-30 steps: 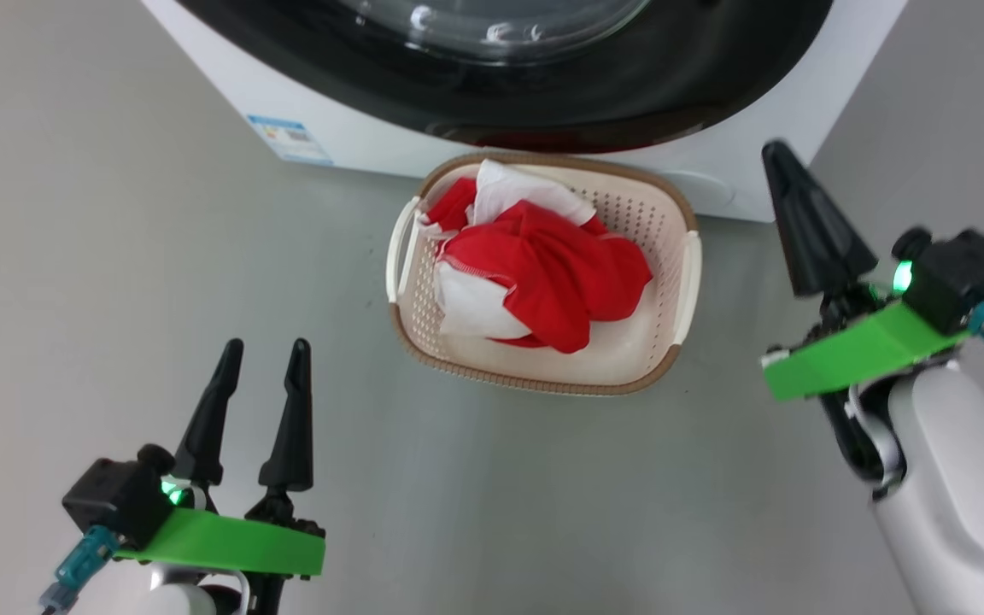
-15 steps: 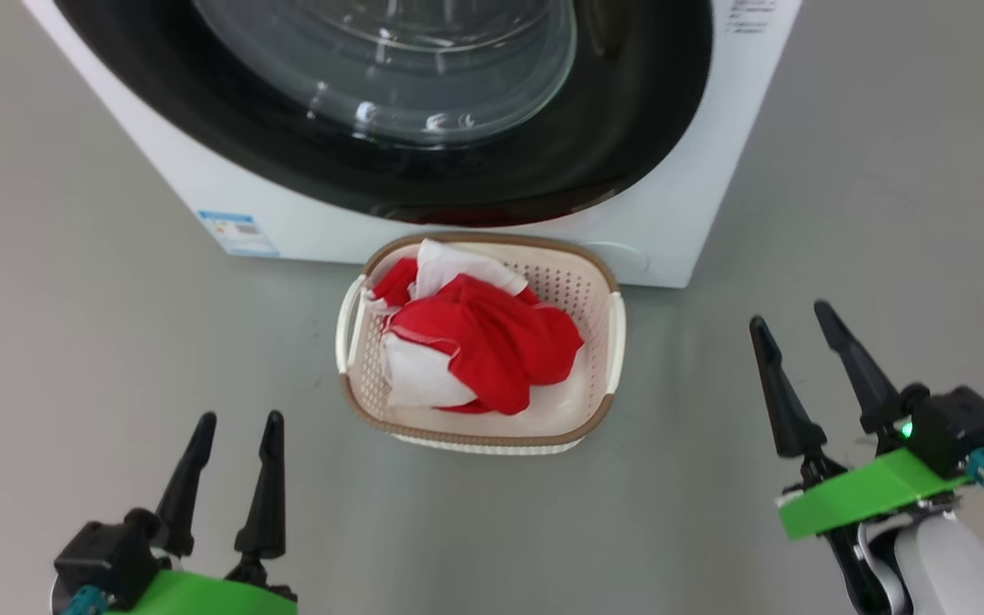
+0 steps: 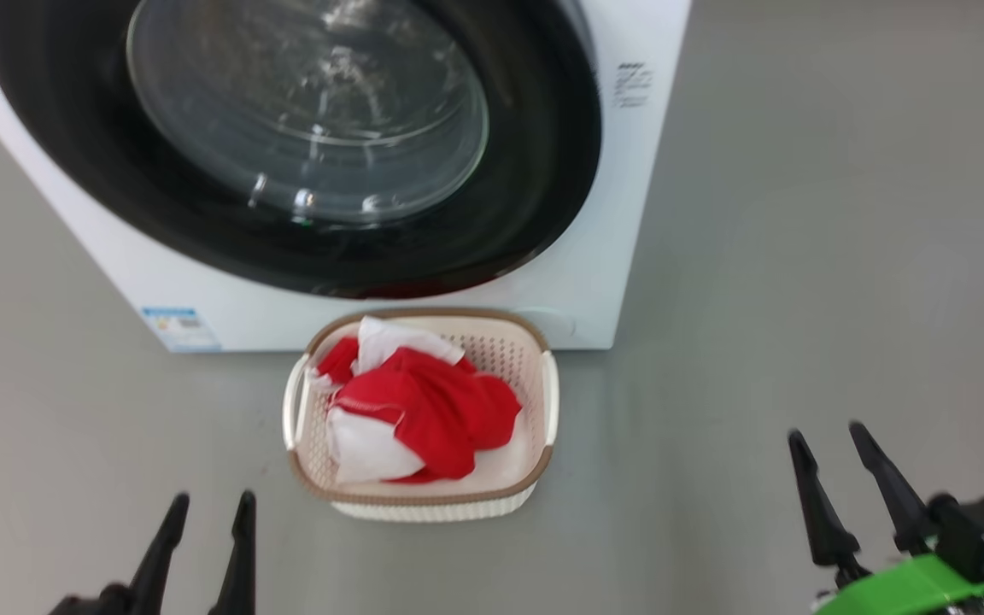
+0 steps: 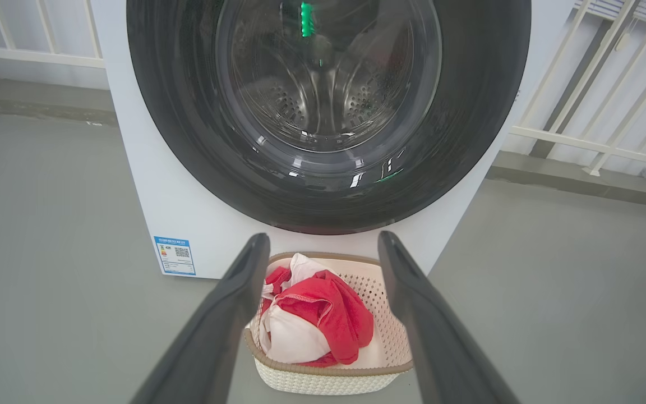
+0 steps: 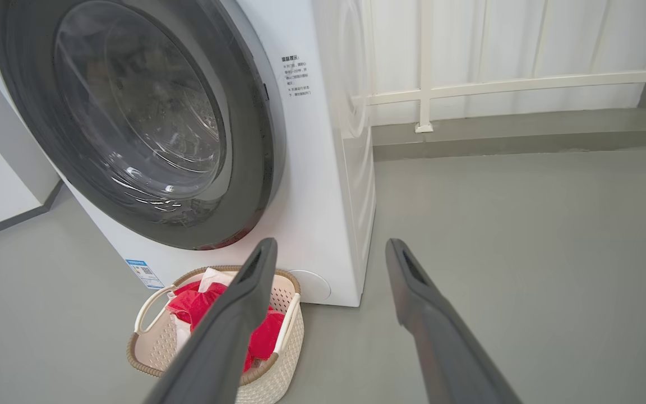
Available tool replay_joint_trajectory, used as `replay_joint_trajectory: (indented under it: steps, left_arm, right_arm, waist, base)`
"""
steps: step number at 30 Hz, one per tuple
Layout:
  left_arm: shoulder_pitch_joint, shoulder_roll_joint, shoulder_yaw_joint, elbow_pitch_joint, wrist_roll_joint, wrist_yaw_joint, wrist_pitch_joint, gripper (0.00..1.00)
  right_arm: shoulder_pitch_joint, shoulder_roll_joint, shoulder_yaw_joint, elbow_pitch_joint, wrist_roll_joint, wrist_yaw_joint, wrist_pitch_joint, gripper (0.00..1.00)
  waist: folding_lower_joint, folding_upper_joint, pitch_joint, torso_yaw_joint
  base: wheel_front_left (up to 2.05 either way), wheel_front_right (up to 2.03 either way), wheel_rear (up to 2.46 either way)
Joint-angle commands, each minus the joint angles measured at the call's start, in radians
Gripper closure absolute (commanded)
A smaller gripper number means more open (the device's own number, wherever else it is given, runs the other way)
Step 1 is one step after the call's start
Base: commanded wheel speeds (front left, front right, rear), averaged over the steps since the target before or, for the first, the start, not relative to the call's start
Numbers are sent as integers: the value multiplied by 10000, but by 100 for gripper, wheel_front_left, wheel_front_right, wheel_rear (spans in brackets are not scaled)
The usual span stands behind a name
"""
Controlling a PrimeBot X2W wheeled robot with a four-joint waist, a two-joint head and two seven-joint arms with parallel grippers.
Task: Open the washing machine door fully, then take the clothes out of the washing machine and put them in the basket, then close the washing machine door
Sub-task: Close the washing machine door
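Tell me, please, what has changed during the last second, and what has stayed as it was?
The right gripper went from shut to open, with nothing in it, and drew back from beside the washing machine toward the robot. The head camera moved too, so the whole picture shifted. Unchanged: the left gripper open, the clothes lying in the basket, the washing machine door closed.

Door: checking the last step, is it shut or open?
Shut. The door lies flush against the washer front, covering the drum.
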Motion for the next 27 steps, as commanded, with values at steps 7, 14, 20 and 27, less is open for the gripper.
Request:
replay_joint_trajectory:
  steps: [7, 14, 20, 27]
  left_arm:
    - [675, 297, 593, -285, 22, -56, -80, 0]
    - [1047, 352, 786, -405, 24, -56, -80, 0]
    - [1218, 307, 924, -470, 65, -56, -80, 0]
    - [1238, 279, 926, -466, 92, -56, -80, 0]
  right_arm:
    - [936, -161, -260, -285, 27, -11, -63, 0]
    - [1538, -173, -604, -481, 20, -11, -63, 0]
    - [1849, -88, -807, -609, 28, -11, -63, 0]
    - [1831, -6, -874, -630, 43, -11, -63, 0]
  waist:
    - [0, 0, -1026, -754]
    - [0, 0, -1198, -987]
    - [0, 0, -1232, -1106]
    - [0, 0, -1221, -1166]
  base:
    - [0, 0, 0]
    - [0, 0, 0]
    - [0, 0, 0]
    - [0, 0, 0]
